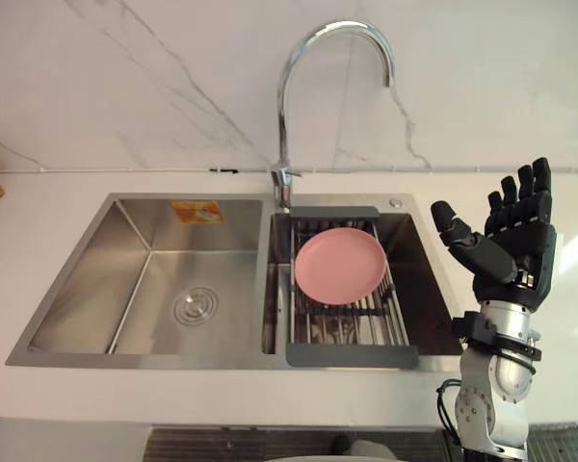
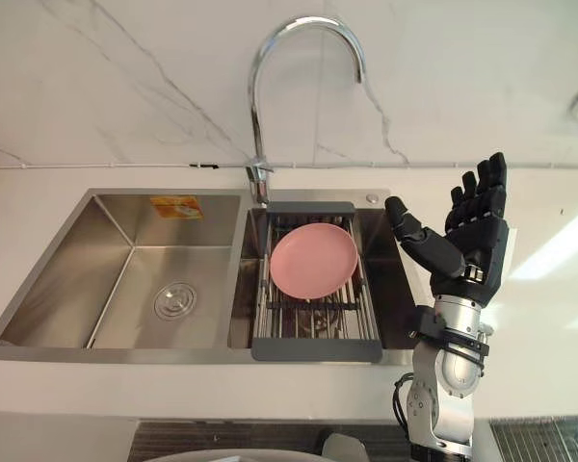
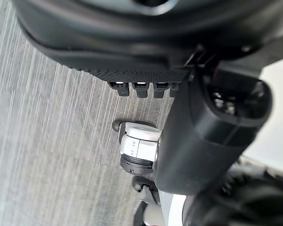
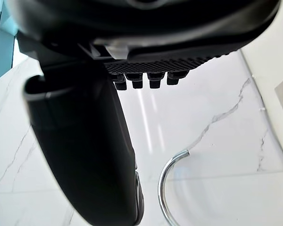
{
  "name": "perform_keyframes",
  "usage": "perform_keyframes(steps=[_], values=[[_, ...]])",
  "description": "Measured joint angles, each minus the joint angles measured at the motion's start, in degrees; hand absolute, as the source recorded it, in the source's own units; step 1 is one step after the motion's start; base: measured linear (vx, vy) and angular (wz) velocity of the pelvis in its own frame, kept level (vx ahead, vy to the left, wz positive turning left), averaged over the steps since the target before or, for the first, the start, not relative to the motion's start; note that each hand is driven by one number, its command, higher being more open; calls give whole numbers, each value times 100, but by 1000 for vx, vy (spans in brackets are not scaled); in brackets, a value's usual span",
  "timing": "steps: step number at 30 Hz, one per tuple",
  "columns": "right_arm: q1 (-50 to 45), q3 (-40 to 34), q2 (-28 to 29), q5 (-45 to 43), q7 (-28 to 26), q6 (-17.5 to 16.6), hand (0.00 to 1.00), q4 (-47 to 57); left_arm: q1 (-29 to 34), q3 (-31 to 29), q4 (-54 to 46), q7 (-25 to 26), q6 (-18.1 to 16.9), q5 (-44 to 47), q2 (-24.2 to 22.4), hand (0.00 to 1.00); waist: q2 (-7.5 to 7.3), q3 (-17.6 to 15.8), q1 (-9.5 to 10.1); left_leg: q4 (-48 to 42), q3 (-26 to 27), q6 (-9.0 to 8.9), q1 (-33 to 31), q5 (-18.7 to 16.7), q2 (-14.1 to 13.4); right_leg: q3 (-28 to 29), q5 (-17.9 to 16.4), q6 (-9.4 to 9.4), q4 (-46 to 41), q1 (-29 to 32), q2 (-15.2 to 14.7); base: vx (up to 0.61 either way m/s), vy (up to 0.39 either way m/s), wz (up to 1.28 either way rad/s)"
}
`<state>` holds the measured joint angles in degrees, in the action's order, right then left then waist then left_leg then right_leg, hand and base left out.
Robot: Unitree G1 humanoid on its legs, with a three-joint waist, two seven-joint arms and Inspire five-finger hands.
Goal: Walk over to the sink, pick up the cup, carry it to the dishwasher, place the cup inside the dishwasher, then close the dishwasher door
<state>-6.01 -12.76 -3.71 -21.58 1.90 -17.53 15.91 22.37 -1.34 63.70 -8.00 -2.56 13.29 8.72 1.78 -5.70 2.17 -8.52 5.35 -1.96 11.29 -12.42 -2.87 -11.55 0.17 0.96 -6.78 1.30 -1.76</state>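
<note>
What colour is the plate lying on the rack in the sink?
The plate is pink, clearest in the right eye view.

Pink plate point(image 1: 339, 266), silver sink point(image 1: 149, 279), grey-veined white wall point(image 1: 173, 77)

Domestic kitchen, double-bowl stainless steel sink point(image 1: 87, 289) set into a white countertop point(image 1: 39, 207), curved chrome gooseneck tap point(image 1: 282, 125) behind it, white grey-veined marble wall point(image 1: 125, 77), grey-framed wire draining rack point(image 1: 352, 355) across the right bowl, round pink plate point(image 1: 340, 266) on the rack.
</note>
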Motion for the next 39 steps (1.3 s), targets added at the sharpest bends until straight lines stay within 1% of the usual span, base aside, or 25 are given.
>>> perform_keyframes(steps=[1, 3, 4, 5, 6, 7, 8, 9, 10, 11, 12, 14, 15, 16, 17, 19, 21, 22, 25, 27, 30, 32, 33, 34, 39], values=[[38, 1, 1, -2, -49, -3, 100, 0, -3, -19, 2, 7, -46, -5, -8, 100, -9, -6, 16, -72, 15, 0, -45, -1, 5, 27, 43, 2, 85, -24, 6, 7, 33, -14], [89, 7, 1, -21, -192, -3, 100, -5, -22, -93, 4, 41, -242, -177, -36, 100, -67, -10, 16, -631, 35, -66, -379, -46, 20, 93, 89, 11, 271, -77, -3, -20, -5, 13], [89, 7, 0, -30, -244, -4, 100, -11, -83, -115, 3, 74, -369, -238, -42, 100, -107, -47, 18, -1212, 132, -78, -668, -59, -4, 86, 104, -32, 387, -177, -8, -41, -33, 25], [91, 10, 0, -28, -292, -4, 100, -27, -110, -165, -10, 133, -479, -354, -85, 100, -90, -58, 42, -1700, 253, -82, -878, -59, -59, 58, 134, -82, 521, -298, -26, -35, -29, 21], [97, 11, 0, -20, -301, -4, 100, -39, -118, -192, -15, 189, -539, -401, -94, 100, -76, -68, 65, -1892, 282, -91, -939, -53, -85, 46, 154, -108, 583, -371, -25, -10, 7, 9], [123, 8, 10, -10, -302, -28, 100, -128, -108, -206, -18, 289, -626, -471, -153, 100, -94, -82, 127, -2009, 320, -17, -992, -248, -135, 33, 191, -149, 673, -436, -18, -13, 2, 10], [148, -31, 23, -5, -277, -44, 100, -243, -109, -198, -17, 349, -678, -593, -176, 100, -46, -69, 119, -1618, 321, 41, -1009, -309, -214, -14, 230, -152, 735, -451, 28, -25, 3, 12], [150, -49, 15, 27, -258, -46, 100, -295, -113, -193, -17, 359, -709, -630, -178, 100, -18, -83, 116, -1340, 310, -7, -1016, -227, -269, -41, 264, -135, 770, -458, 66, -34, 10, 13], [149, -58, -5, 104, -237, -48, 100, -381, -119, -184, -17, 364, -751, -652, -185, 100, 55, -88, 119, -976, 312, -19, -1003, -115, -324, -55, 307, -104, 807, -463, 139, -18, 52, 0], [132, -23, 14, 215, -226, -43, 100, -510, -118, -166, -6, 391, -765, -670, -148, 100, 2, -120, 123, -588, 336, -7, -807, -10, -289, -21, 348, -51, 820, -472, 114, -16, 58, -5], [107, -16, 14, 425, -270, -43, 100, -521, -110, -143, 7, 408, -782, -790, -65, 100, -51, -144, 118, -141, 376, 18, -609, 208, -166, -4, 372, -13, 846, -471, 28, -14, 56, -6], [107, -30, -58, 643, -330, -39, 100, -512, -126, -20, 9, 434, -782, -875, -47, 100, -46, -133, 97, 203, 386, 39, -479, 380, -57, -2, 428, 33, 946, -495, -39, -13, 41, 1], [86, -35, -157, 846, -500, 37, 100, -509, -125, 67, 22, 443, -782, -879, -19, 100, -46, -130, 77, 382, 383, 66, -419, 474, -2, -7, 489, 52, 1062, -523, -70, 0, 45, 3], [77, -34, -181, 876, -539, 65, 100, -510, -125, 67, 24, 443, -782, -879, -15, 100, -48, -128, 76, 409, 381, 69, -414, 486, 6, -10, 497, 53, 1082, -527, -73, 11, 34, 6], [19, -33, -277, 1090, -739, 201, 100, -510, -125, 70, 27, 443, -786, -886, 22, 100, -55, -124, 78, 486, 358, 73, -401, 529, 34, -34, 534, 69, 1151, -539, -86, 20, 23, 7], [-47, -33, -351, 1294, -899, 286, 100, -511, -125, 76, 27, 443, -794, -893, 21, 100, -53, -123, 73, 523, 324, 81, -384, 553, 50, -73, 537, 73, 1161, -545, -96, 30, 18, 12], [-159, -21, -510, 2002, -1190, 408, 100, -519, -124, 77, 27, 443, -804, -899, 23, 100, -53, -124, 93, 579, 275, 87, -374, 579, 62, -120, 535, 75, 1162, -545, -102, 20, 17, 12], [-157, -20, -550, 2169, -1249, 421, 100, -518, -124, 77, 27, 442, -805, -899, 23, 100, -53, -123, 93, 593, 271, 88, -368, 586, 66, -123, 535, 75, 1163, -544, -105, -2, 18, 3], [-154, -14, -915, 2934, -1524, 423, 100, -508, -117, 77, 27, 439, -811, -905, 33, 100, -67, -117, 96, 612, 267, 106, -361, 600, 92, -123, 539, 81, 1163, -544, -124, -18, 8, 0], [-153, -9, -1276, 3696, -1679, 423, 100, -452, -94, 71, 27, 426, -831, -906, 65, 100, -107, -95, 95, 624, 266, 123, -360, 615, 107, -119, 550, 97, 1165, -544, -136, -63, 18, 0], [-149, 12, -1632, 4351, -1881, 406, 100, -302, -78, 66, 27, 405, -846, -908, 126, 100, -164, -65, 93, 630, 266, 135, -365, 626, 112, -112, 558, 106, 1168, -542, -141, -64, 6, -1], [-143, 60, -1942, 4846, -2100, 301, 100, -145, -58, 42, 27, 398, -874, -946, 193, 100, -231, -28, 89, 646, 269, 136, -371, 629, 111, -104, 561, 108, 1178, -537, -140, -59, 1, -1], [-142, 69, -1981, 4916, -2132, 269, 100, -125, -55, 34, 27, 396, -888, -975, 201, 100, -238, -24, 89, 648, 269, 137, -371, 630, 111, -103, 561, 108, 1181, -535, -139, -56, 6, -1], [-134, 87, -2094, 5243, -2268, 112, 100, -56, -49, 7, 27, 392, -910, -1026, 233, 100, -271, -4, 88, 653, 271, 141, -372, 633, 113, -99, 563, 108, 1186, -530, -140, -37, 8, -1], [-111, 122, -2148, 6125, -2528, -164, 100, 128, -41, -71, 27, 389, -913, -1052, 234, 100, -305, 17, 88, 641, 282, 154, -381, 640, 122, -83, 573, 105, 1170, -517, -143, -6, 2, 0]])
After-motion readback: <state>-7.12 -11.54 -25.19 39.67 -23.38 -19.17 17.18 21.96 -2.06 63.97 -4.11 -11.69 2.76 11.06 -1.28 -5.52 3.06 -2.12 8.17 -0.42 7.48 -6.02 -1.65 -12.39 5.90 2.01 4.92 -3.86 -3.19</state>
